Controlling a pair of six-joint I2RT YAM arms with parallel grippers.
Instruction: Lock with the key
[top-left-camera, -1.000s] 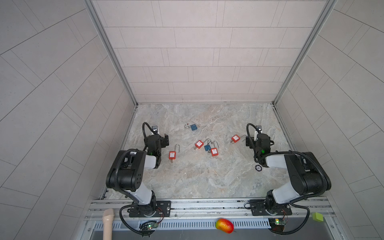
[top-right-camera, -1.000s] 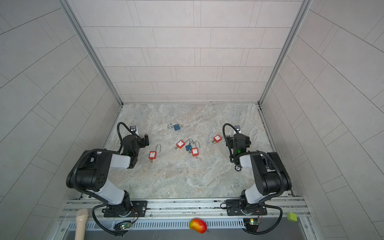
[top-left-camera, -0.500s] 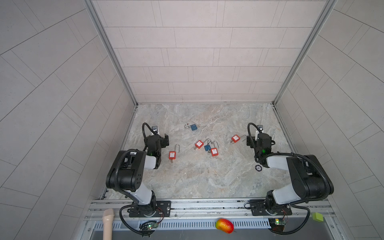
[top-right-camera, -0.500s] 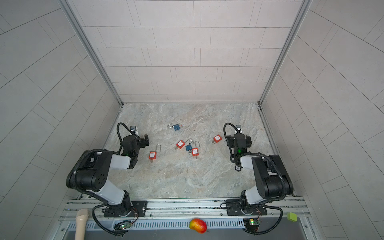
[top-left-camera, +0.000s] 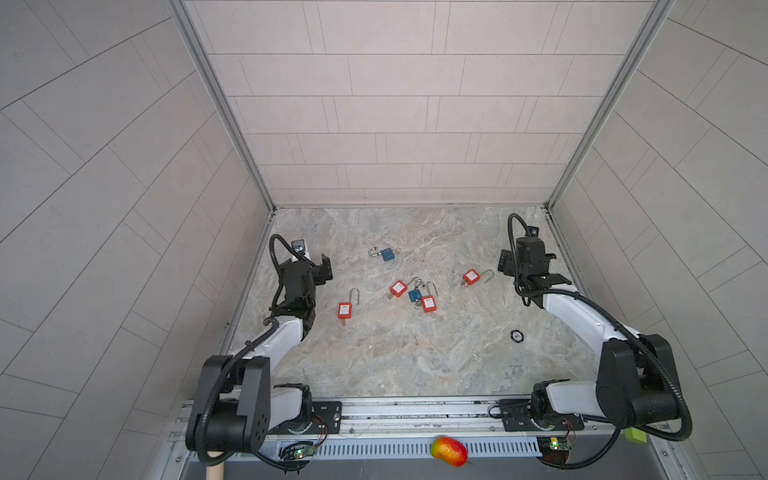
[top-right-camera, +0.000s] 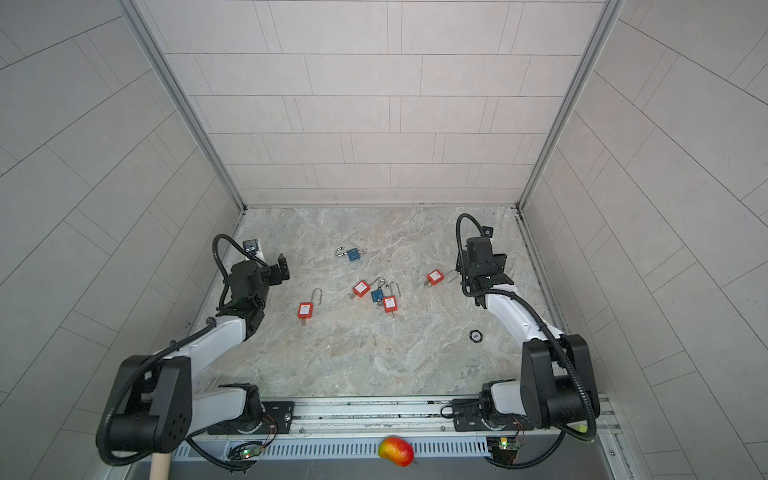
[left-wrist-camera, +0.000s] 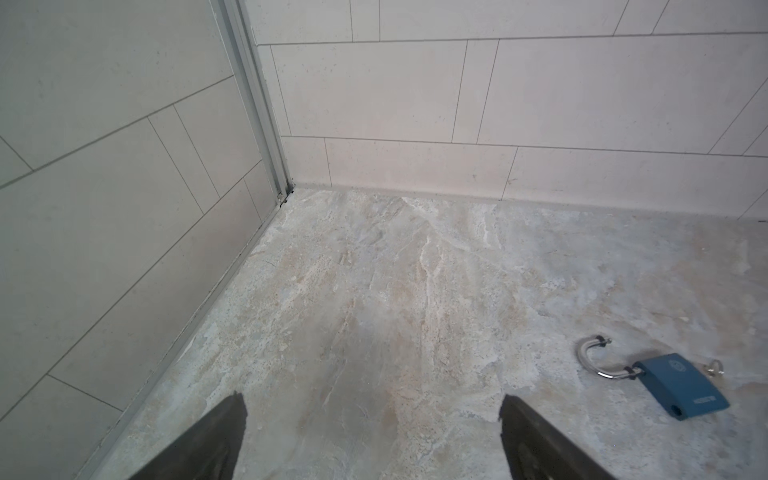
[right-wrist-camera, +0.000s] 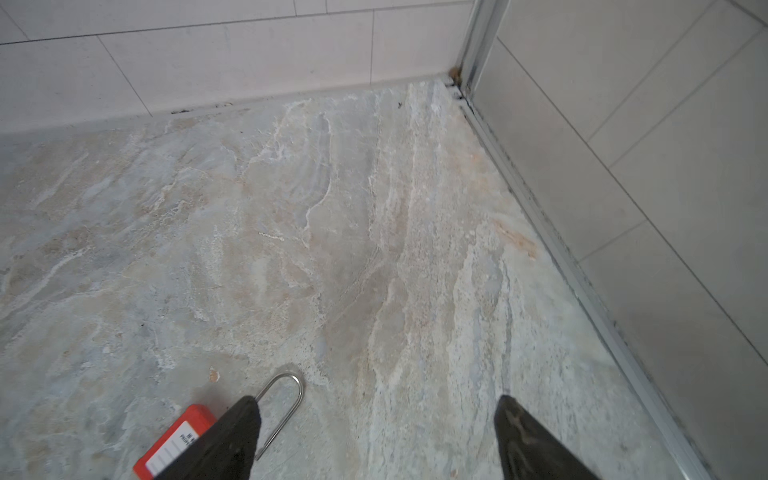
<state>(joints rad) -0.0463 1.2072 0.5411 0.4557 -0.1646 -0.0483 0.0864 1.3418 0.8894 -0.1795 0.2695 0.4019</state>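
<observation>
Several padlocks lie on the marble floor. Red ones are at the left (top-left-camera: 344, 310), in the middle (top-left-camera: 397, 288) (top-left-camera: 428, 303) and at the right (top-left-camera: 471, 277). A blue padlock (top-left-camera: 387, 254) lies further back and another (top-left-camera: 414, 295) in the middle cluster. The back blue padlock (left-wrist-camera: 681, 388) has its shackle swung open, and a small metal key (left-wrist-camera: 715, 368) pokes out behind it. My left gripper (top-left-camera: 305, 270) (left-wrist-camera: 374, 411) is open over bare floor. My right gripper (top-left-camera: 527, 262) (right-wrist-camera: 378, 409) is open, one finger over the right red padlock (right-wrist-camera: 174, 444).
A black round disc (top-left-camera: 516, 335) lies on the floor in front of the right arm. Tiled walls close in the floor on three sides. A mango (top-left-camera: 449, 451), a wooden handle (top-left-camera: 215, 469) and a green block (top-left-camera: 636, 434) sit by the front rail.
My right gripper has moved toward the back wall, ending beside the right red padlock. My left gripper has shifted slightly. The padlocks have not moved.
</observation>
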